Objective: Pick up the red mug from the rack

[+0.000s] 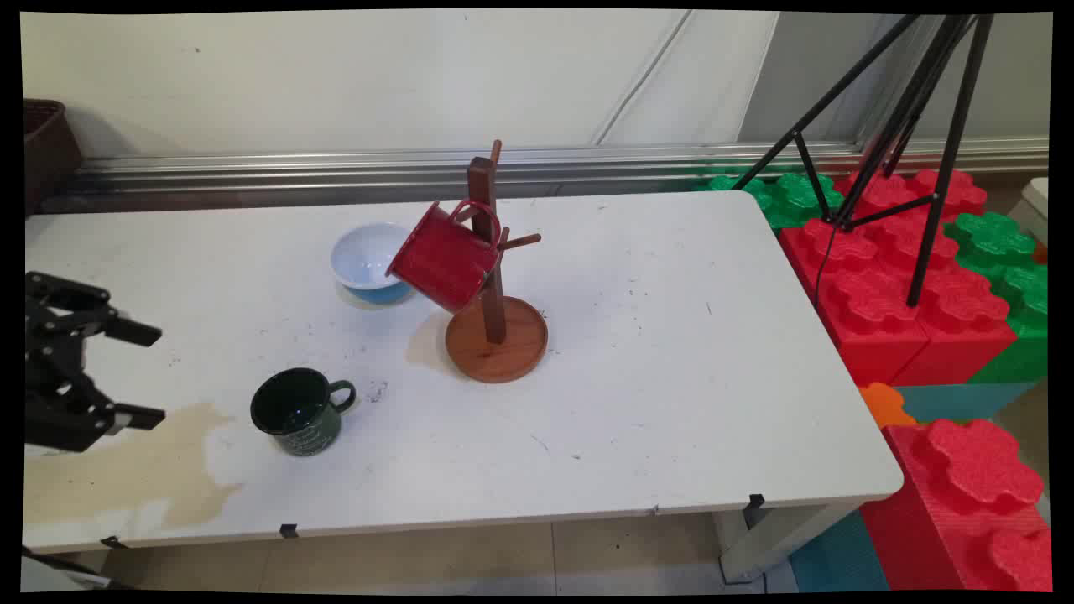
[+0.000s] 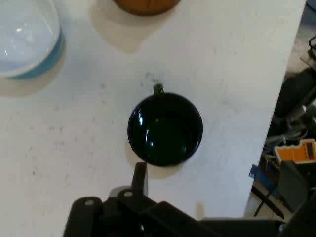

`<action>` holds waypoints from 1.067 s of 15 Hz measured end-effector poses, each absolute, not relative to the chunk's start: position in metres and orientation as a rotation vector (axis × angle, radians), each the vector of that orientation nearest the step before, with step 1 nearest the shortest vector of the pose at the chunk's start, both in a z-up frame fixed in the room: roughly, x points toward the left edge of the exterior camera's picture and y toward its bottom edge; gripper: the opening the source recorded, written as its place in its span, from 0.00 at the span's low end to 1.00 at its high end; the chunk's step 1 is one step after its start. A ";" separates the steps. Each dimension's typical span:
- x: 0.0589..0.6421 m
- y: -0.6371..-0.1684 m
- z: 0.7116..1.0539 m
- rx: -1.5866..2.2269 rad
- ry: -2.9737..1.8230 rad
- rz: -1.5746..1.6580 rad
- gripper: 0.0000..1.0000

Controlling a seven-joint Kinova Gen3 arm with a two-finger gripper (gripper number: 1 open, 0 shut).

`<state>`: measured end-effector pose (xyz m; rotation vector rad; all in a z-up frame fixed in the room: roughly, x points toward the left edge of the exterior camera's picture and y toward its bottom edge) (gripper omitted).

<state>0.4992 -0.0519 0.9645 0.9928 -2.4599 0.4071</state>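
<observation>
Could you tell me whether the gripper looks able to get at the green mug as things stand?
Probably yes: the gripper is open, beside the green mug, which stands upright with bare table around it.

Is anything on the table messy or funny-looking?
Yes. A brownish shadow spreads over the table at its near left corner, beside the green mug. The red mug hangs tilted on the wooden mug tree.

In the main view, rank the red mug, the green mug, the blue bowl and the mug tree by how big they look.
Largest to smallest:
mug tree
red mug
green mug and blue bowl: too alike to rank, and the green mug is nearer the camera.
</observation>
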 end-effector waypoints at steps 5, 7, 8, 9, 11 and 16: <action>0.486 -0.076 0.973 0.983 -2.386 0.437 1.00; 0.480 -0.086 0.977 0.991 -2.341 0.441 1.00; 0.476 -0.092 0.979 0.993 -2.317 0.442 1.00; 0.473 -0.099 0.980 0.993 -2.296 0.443 1.00; 0.466 -0.111 0.983 0.990 -2.261 0.444 1.00; 0.446 -0.144 0.982 0.964 -2.203 0.416 1.00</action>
